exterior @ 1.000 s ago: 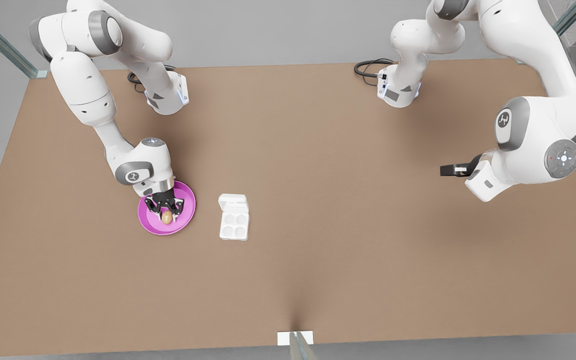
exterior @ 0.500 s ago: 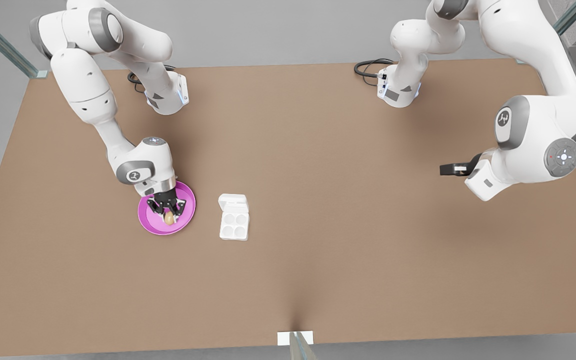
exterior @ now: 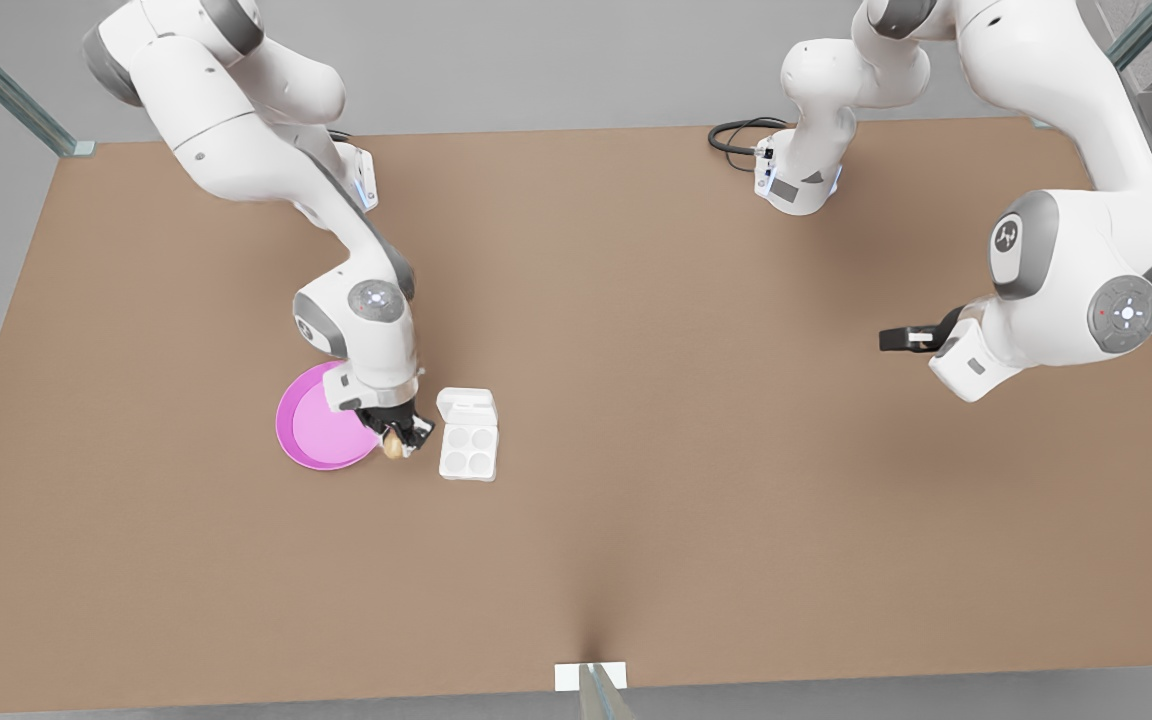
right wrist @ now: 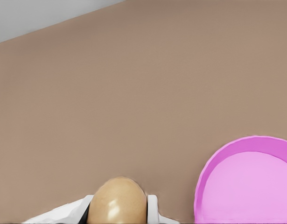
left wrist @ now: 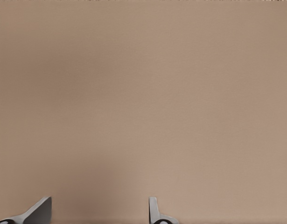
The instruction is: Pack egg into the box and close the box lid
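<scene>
Brown and flat, the surface (exterior: pixel 636 400) fills the front view. On the front view's left, an arm reaches down, and its right pincer (exterior: pixel 398 440) holds the egg (exterior: pixel 394 446) between its fingers. The egg is up in the pincer, between the pink plate (exterior: pixel 316 430) and the box (exterior: pixel 468 448), just beside the box. The box sits with its four round cups facing up. The box lid (exterior: pixel 466 405) is open and stands tilted up behind the cups, joined to the tray. On the front view's right, the other arm waits high up, well apart from the plate and box. Its left pincer (exterior: pixel 901 339) sticks out sideways.

From the left wrist view, two pale fingertips (left wrist: pixel 38 212) poke in at one edge with a wide gap between them. The left pincer (left wrist: pixel 96 215) is open and holds nothing. Past it is bare brown surface (left wrist: pixel 143 93).

From the right wrist view, the tan egg (right wrist: pixel 119 201) sits snug between two white fingers (right wrist: pixel 152 210). The right pincer (right wrist: pixel 119 215) is closed on the egg. The pink plate (right wrist: pixel 213 177) is near the egg, with its raised rim showing. The brown surface (right wrist: pixel 134 93) stretches away, and a grey strip lies beyond its far edge.
</scene>
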